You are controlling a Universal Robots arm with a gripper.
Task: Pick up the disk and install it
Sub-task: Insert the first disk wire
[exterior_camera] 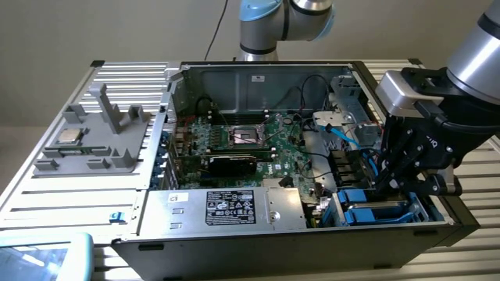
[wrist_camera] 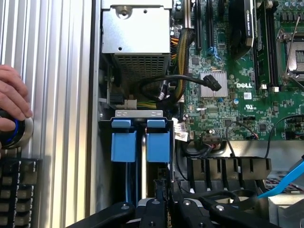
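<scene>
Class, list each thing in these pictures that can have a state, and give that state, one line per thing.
computer case: side panel off, inside exposed.
disk: on edge in the drive bay, blue carrier tabs up.
gripper: shut, low over the drive bay.
CPU socket: empty on the motherboard.
CPU chip: lying on the grey fixture outside the case.
hand: resting on a round button.

Oblique overview; close wrist view downward
</scene>
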